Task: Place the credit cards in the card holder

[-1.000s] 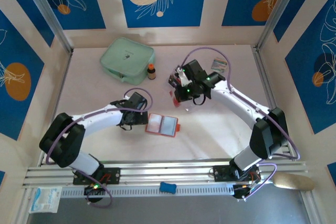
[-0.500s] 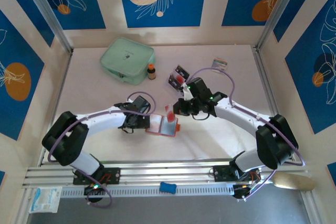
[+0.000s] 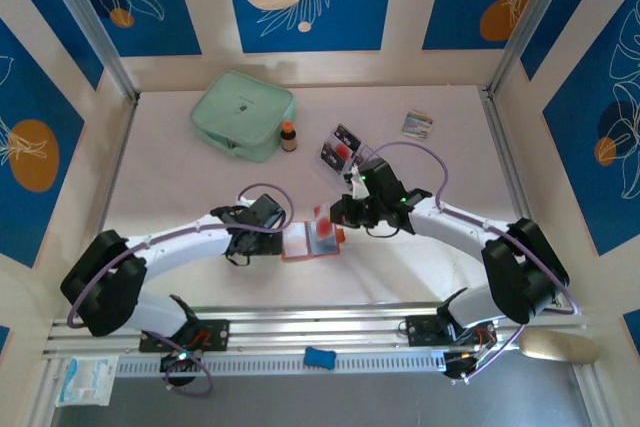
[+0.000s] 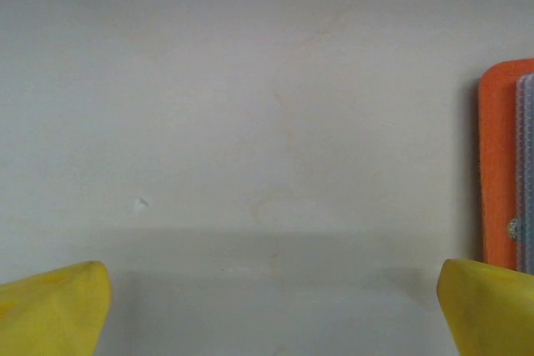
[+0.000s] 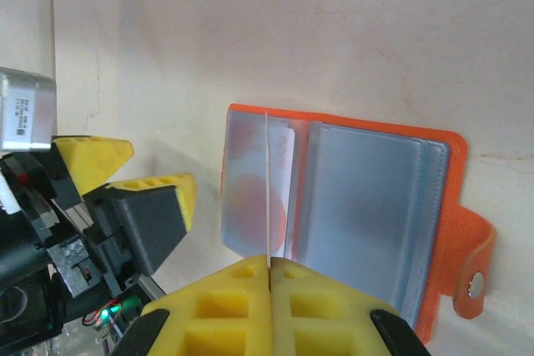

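The card holder (image 3: 312, 241) lies open on the surface (image 3: 200, 177), around the middle and towards the near side, its grey sleeves facing up inside an orange-red cover. Its snap strap (image 5: 474, 266) sticks out on the right side.

The right end effector (image 5: 269, 268) is closed on a credit card (image 5: 267, 181), pinching it between the yellow pads (image 5: 225, 289). From the right wrist the card is seen edge-on as a thin pale line, standing upright over the left half of the open holder. A red round mark shows through the sleeve just beside it. I cannot tell whether the card's lower edge has entered a sleeve.

The left end effector (image 4: 267, 314) is open, its pads set wide apart and low over the surface. It sits just to the left of the holder, with the holder's orange edge right by one pad. I cannot tell whether they touch.

More credit cards (image 3: 340, 147), dark with a red mark, lie farther back, beyond the right end effector. A small brown bottle (image 3: 288, 136) stands just to their left, beside a mint-green zip pouch (image 3: 242, 113) at the far left. A small multicoloured packet (image 3: 418, 124) lies at the far right
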Action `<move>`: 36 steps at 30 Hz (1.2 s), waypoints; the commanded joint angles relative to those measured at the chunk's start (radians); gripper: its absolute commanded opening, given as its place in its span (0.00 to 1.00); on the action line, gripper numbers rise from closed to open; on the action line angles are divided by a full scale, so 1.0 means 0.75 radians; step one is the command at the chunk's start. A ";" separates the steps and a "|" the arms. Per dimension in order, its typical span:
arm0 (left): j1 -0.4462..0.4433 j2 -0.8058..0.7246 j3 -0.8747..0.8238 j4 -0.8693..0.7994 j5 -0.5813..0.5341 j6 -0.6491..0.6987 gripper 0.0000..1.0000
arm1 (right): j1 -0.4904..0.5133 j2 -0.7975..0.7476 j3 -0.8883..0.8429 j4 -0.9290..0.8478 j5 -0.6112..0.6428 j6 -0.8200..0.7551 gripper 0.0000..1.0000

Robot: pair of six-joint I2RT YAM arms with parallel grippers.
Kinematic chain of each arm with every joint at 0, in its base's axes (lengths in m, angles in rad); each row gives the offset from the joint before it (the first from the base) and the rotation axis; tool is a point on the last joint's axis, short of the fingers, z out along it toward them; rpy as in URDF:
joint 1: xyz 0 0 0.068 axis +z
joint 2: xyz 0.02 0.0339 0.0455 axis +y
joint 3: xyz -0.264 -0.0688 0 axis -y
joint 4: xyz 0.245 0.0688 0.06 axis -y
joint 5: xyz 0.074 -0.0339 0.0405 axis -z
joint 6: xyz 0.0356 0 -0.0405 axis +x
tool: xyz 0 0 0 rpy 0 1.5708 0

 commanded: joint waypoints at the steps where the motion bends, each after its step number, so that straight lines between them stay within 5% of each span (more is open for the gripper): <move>1: -0.002 -0.029 0.063 -0.052 -0.045 0.002 1.00 | 0.000 -0.064 -0.063 0.131 0.003 0.057 0.00; 16: -0.031 0.045 0.093 0.133 0.108 0.025 1.00 | 0.067 -0.031 -0.201 0.385 0.099 0.152 0.00; 36: -0.057 0.116 -0.025 0.137 0.056 -0.016 1.00 | 0.147 0.059 -0.237 0.538 0.210 0.179 0.00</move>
